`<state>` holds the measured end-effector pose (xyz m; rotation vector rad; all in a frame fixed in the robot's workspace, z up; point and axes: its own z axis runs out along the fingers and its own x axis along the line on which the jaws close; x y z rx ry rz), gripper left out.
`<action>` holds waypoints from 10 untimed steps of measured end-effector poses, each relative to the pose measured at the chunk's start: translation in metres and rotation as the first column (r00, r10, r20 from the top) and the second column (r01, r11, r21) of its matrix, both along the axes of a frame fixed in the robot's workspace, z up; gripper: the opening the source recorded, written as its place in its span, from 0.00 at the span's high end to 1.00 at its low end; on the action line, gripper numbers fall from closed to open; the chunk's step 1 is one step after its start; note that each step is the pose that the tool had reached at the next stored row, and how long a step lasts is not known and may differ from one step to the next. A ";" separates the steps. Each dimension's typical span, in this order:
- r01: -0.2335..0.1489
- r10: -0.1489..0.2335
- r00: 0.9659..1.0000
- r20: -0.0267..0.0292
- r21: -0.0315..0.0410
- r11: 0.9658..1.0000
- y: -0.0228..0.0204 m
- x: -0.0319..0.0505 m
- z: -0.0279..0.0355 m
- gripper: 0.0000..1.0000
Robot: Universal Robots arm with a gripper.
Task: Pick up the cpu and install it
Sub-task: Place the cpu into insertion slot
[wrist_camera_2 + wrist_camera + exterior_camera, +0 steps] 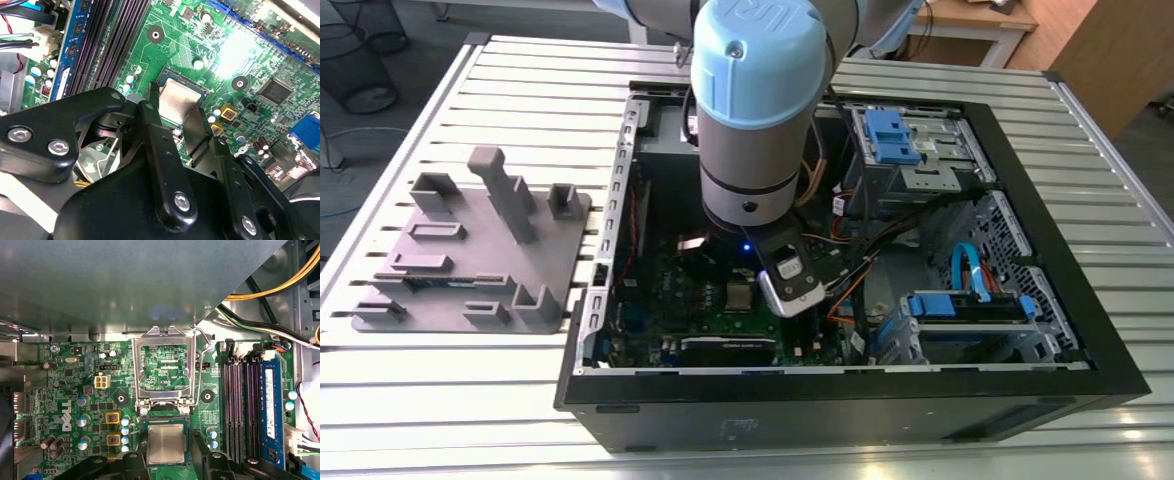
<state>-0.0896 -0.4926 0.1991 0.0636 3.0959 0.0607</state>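
Black fingers (156,130) of your gripper (173,107) sit closest to the lens in the second wrist view. They stand apart, wider than the chip, one on each side of it and closed on nothing. The cpu (177,97) lies between and beneath them, silvery top up, inside the dark socket (142,440) on the motherboard (75,390). In the first wrist view its edges run square with the socket frame.

You cannot tell from these pictures whether the chip is fully down or riding on one edge, and that is your main hazard. A slightly cocked chip that gets pressed would likely bend the contacts under it.

The second hazard is the fingers themselves. They look very near the socket's sides, so a sideways drift or a tilted lift could catch a corner and drag the cpu out of place.

Just beyond the socket, the metal load plate (137,370) stands hinged open, with its wire lever (201,370) beside it. A careless wrist swing could snag either one.

Small capacitors (125,422) crowd one side of the socket and the memory slots (240,410) flank the other, leaving little room for error.

Farther out, the arm (747,130) reaches down into the open computer case (854,400), among loose cables (854,265) that a turning wrist might hook.
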 end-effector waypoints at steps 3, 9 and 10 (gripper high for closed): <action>0.000 0.000 1.000 0.000 0.000 1.000 0.0000 0.0000 0.0002 0.61; 0.000 0.000 1.000 0.000 0.000 1.000 0.0000 0.0000 0.0006 0.85; 0.000 0.000 1.000 0.000 0.000 1.000 0.0000 0.0000 0.0007 0.89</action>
